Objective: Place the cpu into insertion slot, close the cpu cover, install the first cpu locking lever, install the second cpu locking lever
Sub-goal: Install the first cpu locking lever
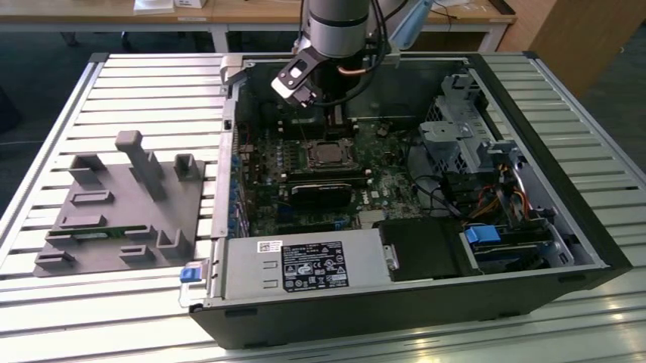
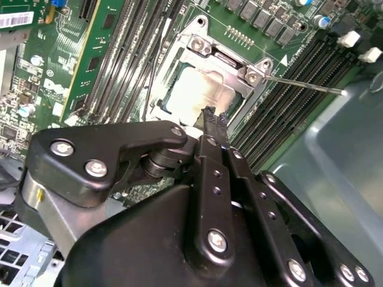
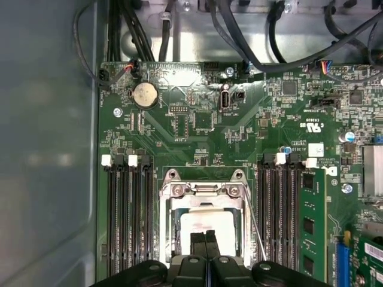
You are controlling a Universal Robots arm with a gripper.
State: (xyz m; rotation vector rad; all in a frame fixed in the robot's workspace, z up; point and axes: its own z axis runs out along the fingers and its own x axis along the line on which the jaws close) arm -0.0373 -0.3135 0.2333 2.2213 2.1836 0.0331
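Observation:
The cpu (image 3: 206, 222) lies flat in the insertion slot (image 3: 173, 236), its pale silver top showing through the window of the cpu cover (image 3: 203, 190). The cover lies down over it, a silver frame with screws at its corners (image 2: 254, 75). A thin silver locking lever (image 3: 256, 224) (image 2: 302, 85) slants away from one side of the frame. My gripper (image 3: 206, 244) (image 2: 212, 118) is shut with nothing between its black fingers, its tips just over the chip's edge. In the exterior view my gripper (image 1: 337, 134) reaches down into the open case right behind the socket (image 1: 328, 153).
Long black memory slots (image 3: 128, 215) (image 3: 278, 209) flank the socket on both sides. A black card (image 1: 323, 193) and a grey power supply (image 1: 302, 265) lie nearer the case front. The drive cage (image 1: 474, 144) and cables are at the exterior view's right, a grey fixture plate (image 1: 121, 204) at its left.

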